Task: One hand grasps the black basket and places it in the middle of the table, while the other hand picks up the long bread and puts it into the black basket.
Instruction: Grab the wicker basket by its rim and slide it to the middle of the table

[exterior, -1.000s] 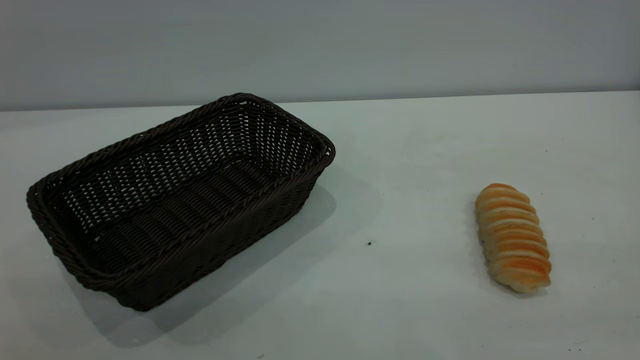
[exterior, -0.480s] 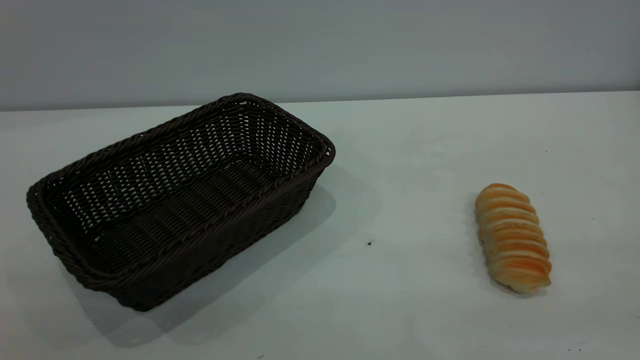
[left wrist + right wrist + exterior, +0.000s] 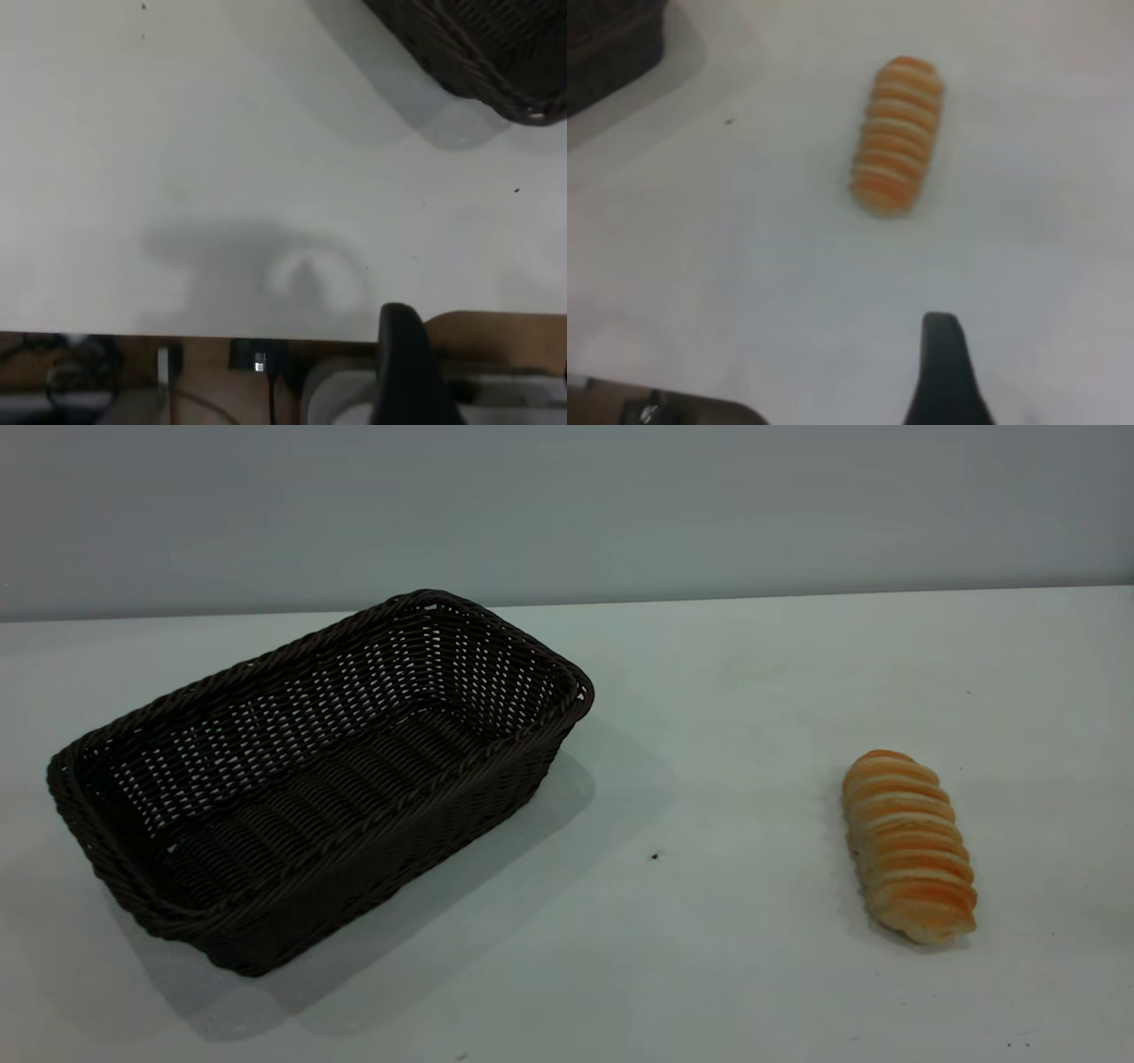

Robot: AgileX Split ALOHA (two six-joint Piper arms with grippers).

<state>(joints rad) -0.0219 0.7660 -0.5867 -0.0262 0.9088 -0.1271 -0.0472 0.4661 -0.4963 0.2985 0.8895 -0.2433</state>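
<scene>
With both claws open, the long bread point(image 3: 908, 846), lying at three o'clock well apart from the black basket point(image 3: 310, 779) on the bench point(image 3: 709, 974), risked rolling under an off-centre pinch.

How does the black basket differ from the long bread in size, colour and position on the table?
The black basket is far bigger than the long bread. The basket is dark woven wicker with open gaps and hollow; the bread is a solid loaf striped orange and cream. The basket stands at the exterior view's left, the bread at its right, well apart. Both rest untouched on the white table, and the basket holds nothing.
</scene>
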